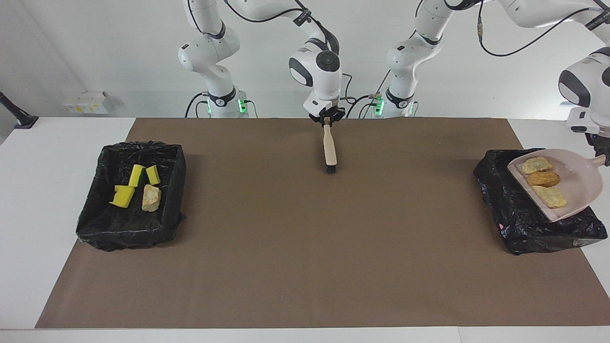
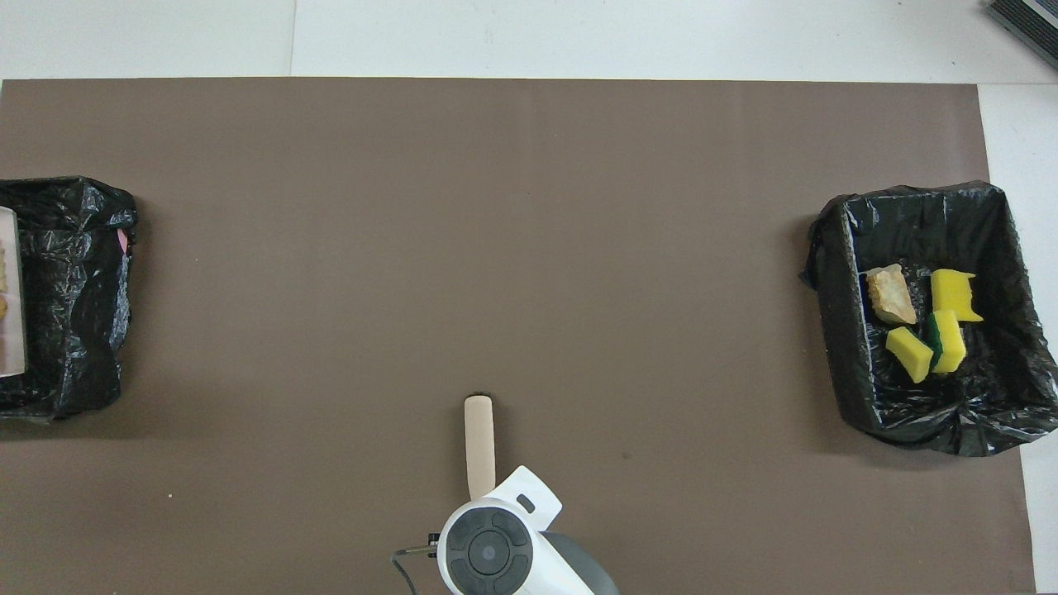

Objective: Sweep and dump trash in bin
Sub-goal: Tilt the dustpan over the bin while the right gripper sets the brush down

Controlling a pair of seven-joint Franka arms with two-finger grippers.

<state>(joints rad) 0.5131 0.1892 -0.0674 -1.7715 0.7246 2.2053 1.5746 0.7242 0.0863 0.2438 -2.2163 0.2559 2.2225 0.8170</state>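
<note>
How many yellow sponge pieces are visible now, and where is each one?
3. All yellow sponge pieces lie in the black-lined bin toward the right arm's end, beside a tan lump. Others could be hidden.

A brown mat (image 1: pixel 305 247) covers the white bench (image 1: pixel 28 214). One of 2 black-lined bins (image 1: pixel 131 228) (image 1: pixel 538 228) holds yellow sponge pieces (image 1: pixel 123 196), and 3 tan-orange lumps (image 1: pixel 543 179) sit on the beige dustpan (image 1: pixel 579 183). The brush (image 1: pixel 329 148) is beige with black bristles.
</note>
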